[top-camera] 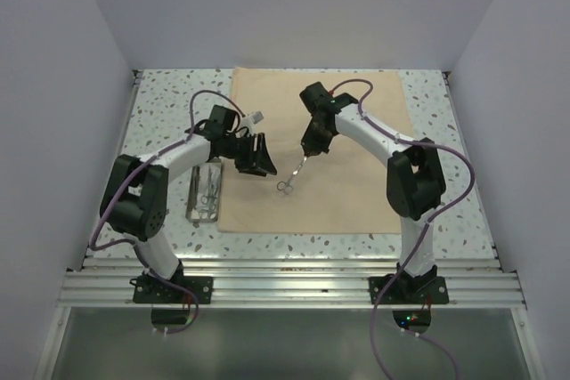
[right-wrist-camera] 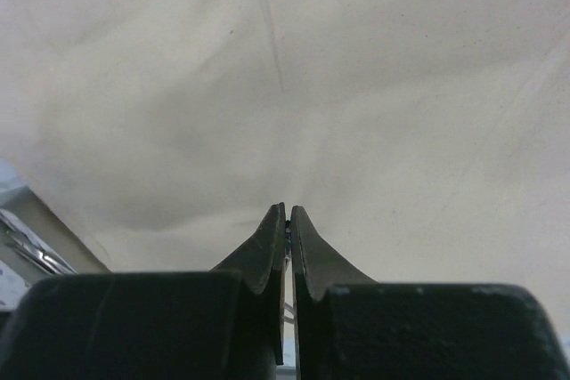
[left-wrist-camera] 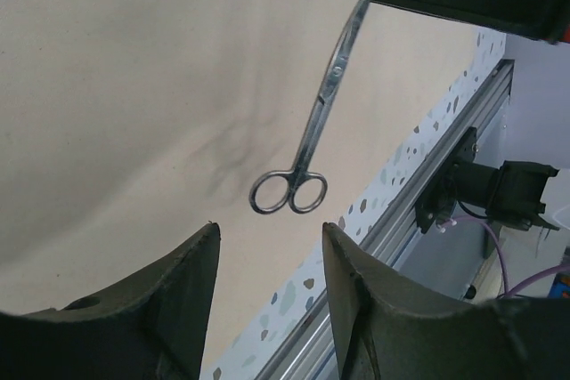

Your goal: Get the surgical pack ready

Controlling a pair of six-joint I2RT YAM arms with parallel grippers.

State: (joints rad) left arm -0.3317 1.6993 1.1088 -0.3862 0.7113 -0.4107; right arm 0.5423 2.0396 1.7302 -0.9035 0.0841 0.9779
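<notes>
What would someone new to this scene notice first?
First, the pair of silver steel scissors dangling rings-down from the right gripper, which is shut on the blade tip above the large beige cloth. Next, the left gripper, open and close to the finger rings. Last, the small steel tray holding instruments by the cloth's left edge.

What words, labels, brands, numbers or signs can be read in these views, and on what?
None can be read in any view. The scissors held in the right end effector, the beige cloth and the steel tray show no marks. A white tab on the left arm is too small to tell.
</notes>
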